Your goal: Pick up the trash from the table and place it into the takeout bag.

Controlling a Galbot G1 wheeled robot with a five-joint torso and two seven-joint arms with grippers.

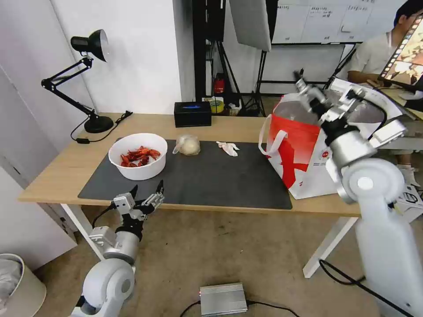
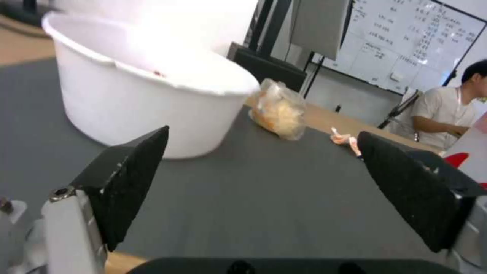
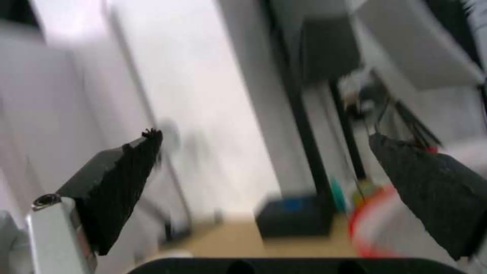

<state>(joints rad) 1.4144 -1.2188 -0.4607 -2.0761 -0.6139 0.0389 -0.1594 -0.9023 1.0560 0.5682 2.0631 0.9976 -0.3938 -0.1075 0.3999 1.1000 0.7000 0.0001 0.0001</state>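
Note:
On the table (image 1: 61, 167) lies a dark grey mat (image 1: 211, 180) carrying trash: a white bowl of red crayfish shells (image 1: 137, 156), a clear baggie with a beige lump (image 1: 188, 145) and a crumpled white tissue (image 1: 228, 148). The white-and-red takeout bag (image 1: 299, 149) stands at the table's right end. My left gripper (image 1: 147, 193) is open at the table's front edge, just before the bowl (image 2: 152, 95), with the baggie (image 2: 278, 110) and tissue (image 2: 345, 137) beyond. My right gripper (image 1: 307, 88) is raised over the bag's mouth, open (image 3: 264, 160) and holding nothing.
A black box (image 1: 192, 113) sits at the table's back edge, and a black desk lamp (image 1: 88, 75) stands at the back left with its cord on the wood. On the floor are a silver box (image 1: 222, 299) and a bin (image 1: 17, 286). A person sits at the far right.

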